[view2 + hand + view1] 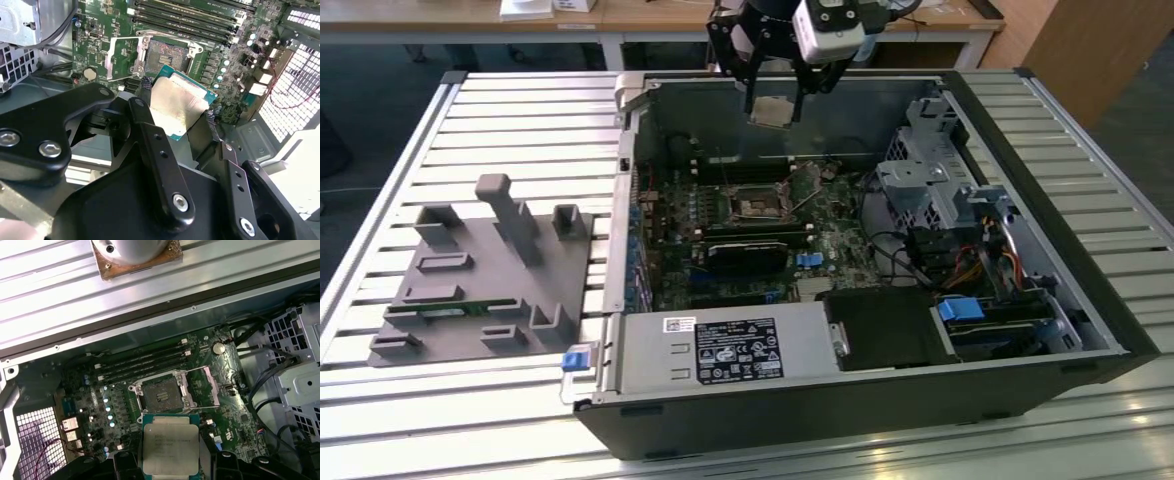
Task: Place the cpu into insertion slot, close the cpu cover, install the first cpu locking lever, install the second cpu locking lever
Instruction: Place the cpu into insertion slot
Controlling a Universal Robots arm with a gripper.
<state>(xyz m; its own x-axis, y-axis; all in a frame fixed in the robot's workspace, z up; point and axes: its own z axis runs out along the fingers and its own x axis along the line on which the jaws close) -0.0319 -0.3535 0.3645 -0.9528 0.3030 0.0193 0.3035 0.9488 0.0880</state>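
My gripper [774, 104] is shut on the cpu [771, 111], a flat square chip with a silvery-tan face and a green edge. It holds the chip in the air above the back of the open computer case. In both wrist views the cpu [178, 104] [170, 444] sits between the black fingers [144, 84]. The insertion slot [758, 207] [168, 54] [159, 395] lies bare on the green motherboard, below the chip and apart from it. The cpu cover [121, 58] [206, 386] is flipped open beside the slot.
The black case [854, 400] lies on a slatted metal table [520, 110]. Inside are long memory slots [145, 362], a drive cage [927, 180], cables [961, 265] and a power supply [720, 350]. A grey fixture block [480, 270] stands at the exterior view's left.
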